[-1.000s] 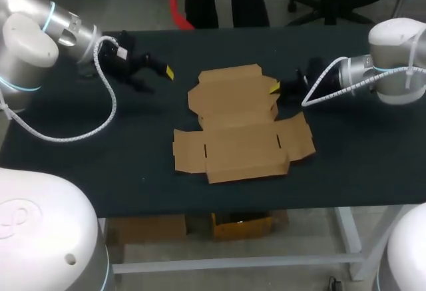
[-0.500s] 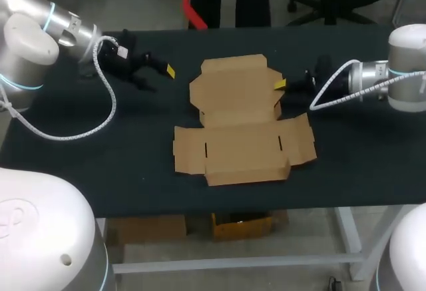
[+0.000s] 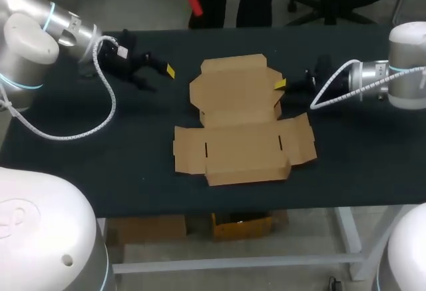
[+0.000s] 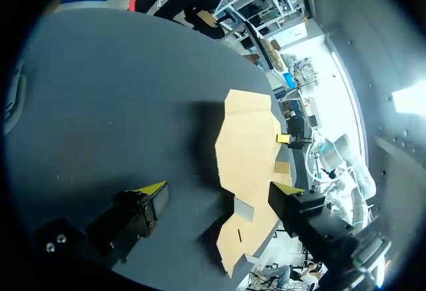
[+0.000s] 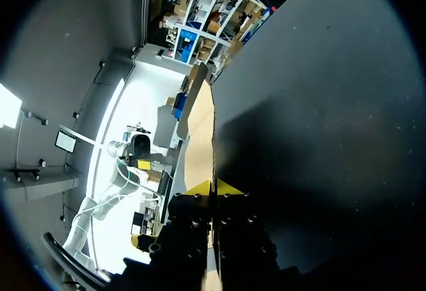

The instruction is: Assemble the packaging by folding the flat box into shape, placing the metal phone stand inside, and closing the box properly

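Observation:
The flat brown cardboard box point(image 3: 239, 121) lies unfolded mid-table, its rear panel tilted up a little. My right gripper point(image 3: 281, 84) is at that panel's right edge, shut on a side flap; in the right wrist view the cardboard edge point(image 5: 198, 144) runs straight into the closed yellow tips point(image 5: 213, 186). My left gripper point(image 3: 156, 76) hovers left of the box, open and holding nothing. From the left wrist, the box point(image 4: 249, 151) lies ahead of the wide-apart fingers point(image 4: 152, 188), with the right gripper point(image 4: 284, 138) at its far side. No metal phone stand shows in any view.
Bare black table top point(image 3: 100, 164) extends left, right and in front of the box. The table's front edge point(image 3: 233, 208) is close below the box's front flaps. The left arm's white cable point(image 3: 100, 111) loops over the table's left part.
The right gripper has drawn back to the right with the flap, tilting the rear panel up and shifting the box slightly backward; it is still moving slowly. The left arm has stayed still.

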You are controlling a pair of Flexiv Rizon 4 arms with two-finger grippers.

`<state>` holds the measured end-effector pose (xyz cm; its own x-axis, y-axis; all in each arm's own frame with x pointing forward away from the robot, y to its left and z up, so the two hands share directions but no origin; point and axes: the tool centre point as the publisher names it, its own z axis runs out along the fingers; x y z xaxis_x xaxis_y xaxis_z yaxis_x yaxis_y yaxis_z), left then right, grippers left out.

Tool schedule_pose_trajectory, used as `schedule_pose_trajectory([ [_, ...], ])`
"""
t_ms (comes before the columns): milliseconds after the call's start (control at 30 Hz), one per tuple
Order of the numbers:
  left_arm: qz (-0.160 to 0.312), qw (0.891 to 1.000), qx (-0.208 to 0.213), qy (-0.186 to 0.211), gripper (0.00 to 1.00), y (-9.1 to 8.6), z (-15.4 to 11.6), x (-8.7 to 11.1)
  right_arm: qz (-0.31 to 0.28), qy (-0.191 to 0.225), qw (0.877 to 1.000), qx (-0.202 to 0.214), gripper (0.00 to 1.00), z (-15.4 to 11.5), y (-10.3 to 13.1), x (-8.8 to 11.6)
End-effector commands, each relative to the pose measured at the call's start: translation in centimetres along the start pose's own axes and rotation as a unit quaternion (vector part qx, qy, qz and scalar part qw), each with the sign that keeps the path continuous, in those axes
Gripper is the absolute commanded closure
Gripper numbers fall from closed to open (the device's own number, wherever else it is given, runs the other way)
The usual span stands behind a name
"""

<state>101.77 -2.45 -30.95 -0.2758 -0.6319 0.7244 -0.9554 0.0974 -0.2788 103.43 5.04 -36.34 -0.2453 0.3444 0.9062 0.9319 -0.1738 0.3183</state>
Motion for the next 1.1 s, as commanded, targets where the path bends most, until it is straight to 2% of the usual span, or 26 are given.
schedule_pose_trajectory([
  [33, 0.000, 1.000, -0.002, 0.000, 0.00, -0.1, 0.0, -0.1, -0.012, 0.027, 0.999, -0.010, 1.00, 0.4, 0.9, -0.1],
  [167, 0.000, 1.000, -0.002, 0.000, 0.00, -0.1, 0.0, -0.1, -0.024, 0.052, 0.998, -0.021, 1.00, 1.0, 1.7, 0.3],
  [567, 0.062, 0.993, 0.083, 0.057, 0.00, -1.8, 1.2, 0.2, -0.064, 0.093, 0.992, -0.048, 1.00, 1.2, 2.7, 2.1],
  [767, 0.097, 0.987, 0.096, 0.081, 0.00, -2.6, 2.2, 0.8, -0.074, 0.101, 0.991, -0.051, 1.00, 1.4, 3.1, 2.6],
  [1100, 0.142, 0.980, 0.102, 0.097, 0.00, -4.0, 3.6, 2.3, -0.093, 0.117, 0.987, -0.058, 1.00, 1.8, 3.8, 3.4],
])
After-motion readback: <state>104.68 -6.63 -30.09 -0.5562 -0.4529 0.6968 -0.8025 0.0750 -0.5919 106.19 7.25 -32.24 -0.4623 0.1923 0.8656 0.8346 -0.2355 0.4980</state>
